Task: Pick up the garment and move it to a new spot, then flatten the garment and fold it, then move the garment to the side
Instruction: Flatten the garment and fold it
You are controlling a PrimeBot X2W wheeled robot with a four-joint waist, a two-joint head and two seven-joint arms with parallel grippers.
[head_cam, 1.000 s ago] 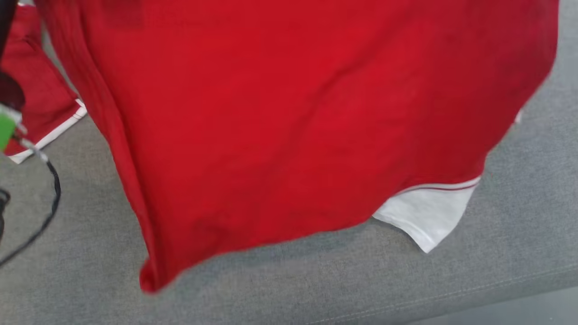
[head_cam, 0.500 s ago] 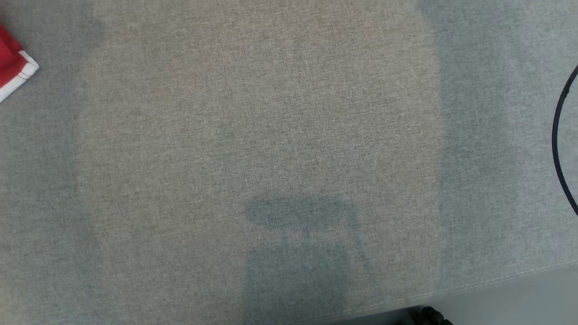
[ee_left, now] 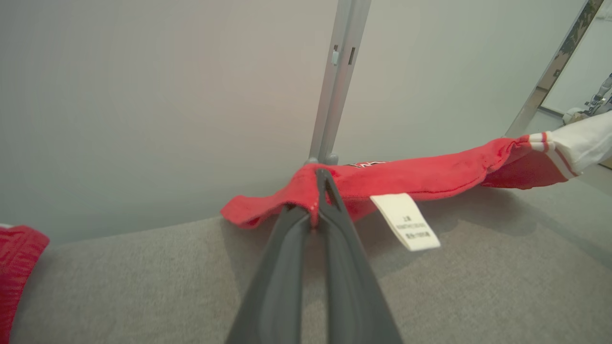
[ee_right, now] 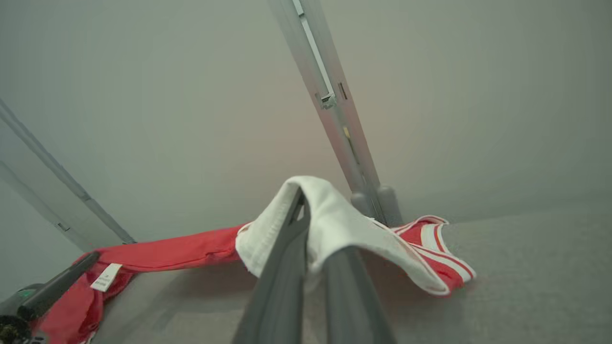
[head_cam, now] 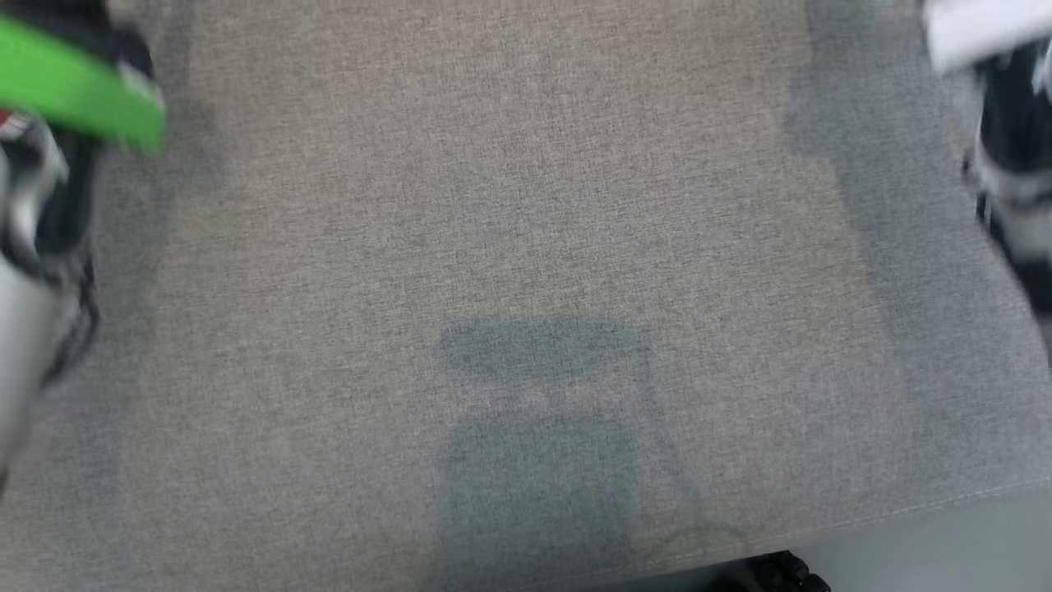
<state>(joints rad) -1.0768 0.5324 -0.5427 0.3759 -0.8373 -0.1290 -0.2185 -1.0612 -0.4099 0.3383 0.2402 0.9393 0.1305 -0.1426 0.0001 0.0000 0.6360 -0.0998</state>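
The garment (ee_left: 430, 174) is red with white sleeves and striped trim. It hangs stretched between my two grippers, low over the grey cloth surface (head_cam: 526, 205). My left gripper (ee_left: 319, 191) is shut on its red edge, beside a white label (ee_left: 405, 220). My right gripper (ee_right: 308, 215) is shut on a white part (ee_right: 334, 220), which drapes over the fingertips. From there the red body (ee_right: 181, 251) runs left toward the left gripper (ee_right: 52, 286). In the head view both arms are blurred, the left arm (head_cam: 49, 164) with a green band, the right arm (head_cam: 1015, 164) with a white one (head_cam: 978, 29).
A pale wall with a metal post (ee_left: 337, 81) stands right behind the surface. The surface's front edge (head_cam: 904, 510) runs along the bottom right of the head view, with something dark (head_cam: 772, 571) below it. Another bit of red cloth (ee_left: 14, 267) lies at the left.
A second ago the red garment filled the head view; now it is gone from it, and both arms show blurred at the sides.
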